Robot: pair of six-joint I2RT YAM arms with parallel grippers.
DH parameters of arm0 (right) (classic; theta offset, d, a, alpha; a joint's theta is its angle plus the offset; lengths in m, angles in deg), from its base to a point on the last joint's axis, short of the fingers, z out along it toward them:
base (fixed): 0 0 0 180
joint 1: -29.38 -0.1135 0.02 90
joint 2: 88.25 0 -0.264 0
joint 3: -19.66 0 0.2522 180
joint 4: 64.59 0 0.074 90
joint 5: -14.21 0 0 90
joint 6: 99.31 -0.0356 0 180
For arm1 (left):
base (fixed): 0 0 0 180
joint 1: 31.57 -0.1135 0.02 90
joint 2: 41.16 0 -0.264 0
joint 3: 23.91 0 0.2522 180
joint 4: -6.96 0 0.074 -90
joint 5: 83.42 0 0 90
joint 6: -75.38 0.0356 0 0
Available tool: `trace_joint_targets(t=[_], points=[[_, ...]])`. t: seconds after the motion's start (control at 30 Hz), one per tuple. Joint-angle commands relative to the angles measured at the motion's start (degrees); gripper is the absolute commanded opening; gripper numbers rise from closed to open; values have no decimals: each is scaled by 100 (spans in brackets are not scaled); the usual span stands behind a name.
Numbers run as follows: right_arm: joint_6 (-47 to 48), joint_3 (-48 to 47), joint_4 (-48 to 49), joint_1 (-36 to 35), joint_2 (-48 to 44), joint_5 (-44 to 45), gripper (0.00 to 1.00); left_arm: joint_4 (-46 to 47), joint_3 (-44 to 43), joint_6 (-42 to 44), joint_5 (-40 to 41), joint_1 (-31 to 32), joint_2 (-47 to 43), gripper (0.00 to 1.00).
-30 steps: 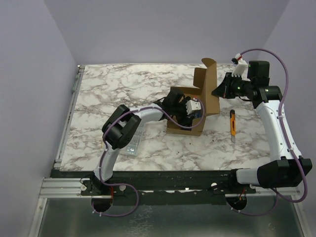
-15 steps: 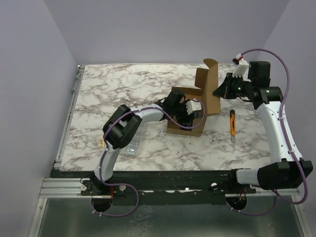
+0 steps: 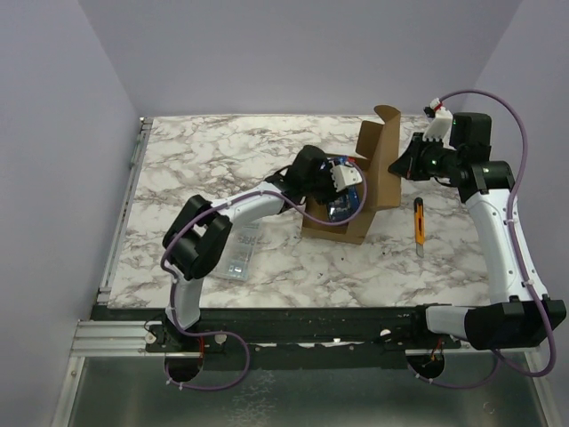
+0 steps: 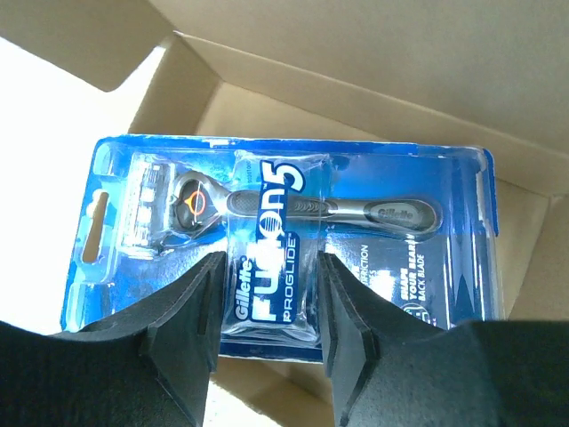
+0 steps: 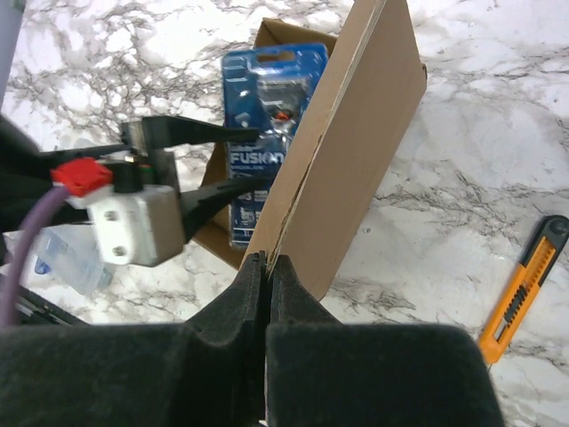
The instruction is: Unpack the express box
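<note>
The express box (image 3: 333,233) is a brown cardboard mailer standing open mid-table, its flap lid (image 3: 378,169) raised upright. My right gripper (image 3: 400,166) is shut on the lid's free edge, and the pinch shows in the right wrist view (image 5: 267,262). My left gripper (image 3: 342,189) is shut on a blue razor blister pack (image 3: 349,203) and holds it tilted up over the open box. In the left wrist view my fingers (image 4: 191,311) clamp the pack's raised middle blister (image 4: 271,267), with the box's inside (image 4: 356,98) behind it.
An orange utility knife (image 3: 418,224) lies on the marble to the right of the box and also shows in the right wrist view (image 5: 524,289). A small clear organizer case (image 3: 238,253) lies left of the box, under my left arm.
My left gripper has lifted, raising the blue razor pack out of the box. My right gripper still pinches the lid, now shifted slightly right.
</note>
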Motion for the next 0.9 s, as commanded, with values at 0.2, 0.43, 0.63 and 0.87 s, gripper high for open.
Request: trace_joint_targets(t=[0.2,0.43,0.63,0.87], points=[[-101,89,151,20,-145,549,0,1119,149,-880,1798,-504,-965,21],[-256,13,324,20,17,611,0,1895,483,-2633,4145,-1185,-1381,27],[-315,-355,415,20,380,290,0,1845,646,-4264,4450,-2196,-1093,32],[-62,-919,261,9,1002,-422,0,1580,219,-4755,4502,-2796,-52,32]])
